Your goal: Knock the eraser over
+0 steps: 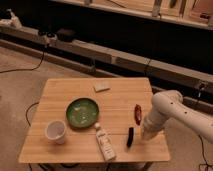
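A slim black object point(130, 136), which looks like the eraser, stands on its narrow side near the front right of the wooden table point(120, 102). My white arm point(167, 107) reaches in from the right. My gripper point(145, 133) is at its lower end, just right of the black object and close to the table top. I cannot tell if it touches the object.
A red object point(137, 114) lies behind the gripper. A white bottle point(104, 142) lies left of the black object. A green bowl point(82, 111) sits mid-table, a white cup point(55, 131) front left, a pale flat block point(101, 86) at the back.
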